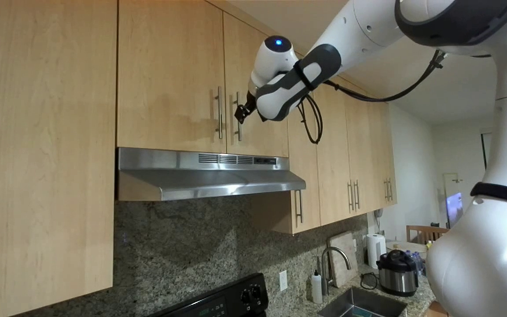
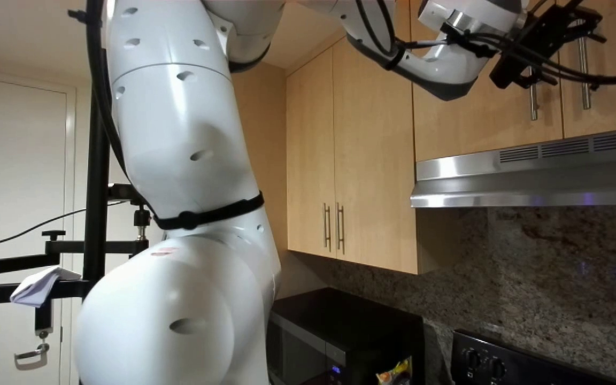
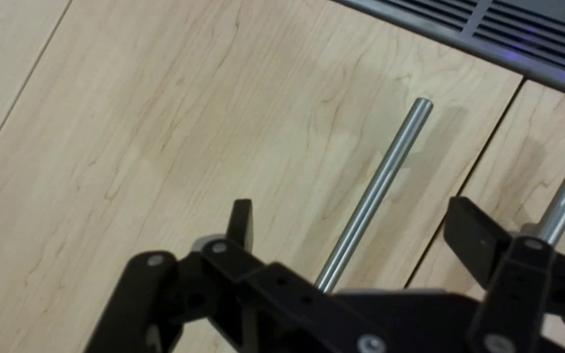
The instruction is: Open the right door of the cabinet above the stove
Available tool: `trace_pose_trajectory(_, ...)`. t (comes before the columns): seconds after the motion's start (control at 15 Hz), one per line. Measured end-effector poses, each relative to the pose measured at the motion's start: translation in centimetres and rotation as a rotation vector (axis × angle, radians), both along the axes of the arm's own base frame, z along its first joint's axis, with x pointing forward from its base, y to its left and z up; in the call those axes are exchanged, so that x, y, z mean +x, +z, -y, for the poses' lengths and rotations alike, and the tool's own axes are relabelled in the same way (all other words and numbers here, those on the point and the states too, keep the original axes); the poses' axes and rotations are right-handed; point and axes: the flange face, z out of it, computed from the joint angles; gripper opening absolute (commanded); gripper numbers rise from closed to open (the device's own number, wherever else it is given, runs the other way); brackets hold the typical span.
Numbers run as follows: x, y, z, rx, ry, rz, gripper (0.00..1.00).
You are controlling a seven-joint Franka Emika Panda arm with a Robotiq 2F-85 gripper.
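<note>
The right door (image 3: 243, 132) is a flat light-maple panel, a tall rectangle with faint grain, and forms half of the short two-door cabinet (image 1: 200, 83). It stands directly in front of the end effector (image 3: 353, 220) and is closed, lying flush with the twin door (image 1: 170, 77); a thin dark seam (image 3: 477, 162) separates the two panels. Its handle (image 3: 390, 171) is a slim, round brushed-metal bar, mounted vertically near the seam and toward the lower part of the panel. The range hood (image 1: 211, 178) lies below the end effector; the glossy black back panel of the stove (image 1: 222, 301) lies farther below.

The end effector is set wide — its two fingers (image 3: 474, 238) stand well apart. In the wrist view the handle runs between the pads (image 3: 241, 223), with bare wood visible on both sides of the bar, and the pads stand clear of it. Whether the fingertips reach the depth of the bar cannot be told. The linkage of one finger overlaps the twin handle (image 3: 564, 206) in the same view; contact there cannot be determined. In both exterior views the end effector covers part of the handle.
</note>
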Motion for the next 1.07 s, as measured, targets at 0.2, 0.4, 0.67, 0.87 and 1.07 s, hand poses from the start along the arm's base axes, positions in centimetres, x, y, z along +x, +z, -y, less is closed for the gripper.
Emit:
trace_pose_trajectory(0.2, 0.4, -0.5, -0.7, 0.056, -0.037, -0.019, 1.0)
trace_pose_trajectory(0.4, 0.6, -0.5, -1.0, 0.193, -0.115, 0.022, 1.0)
trace_pose_trajectory(0.67, 0.6, 0.0, -1.0, 0.362, -0.221, 0.136, 1.0)
trace_pose_trajectory(0.87, 0.7, 0.1, -1.2, 0.432, -0.265, 0.212, 1.0)
trace_pose_trajectory(1.07, 0.9, 0.1, -1.7, 0.44, -0.258, 0.237, 1.0)
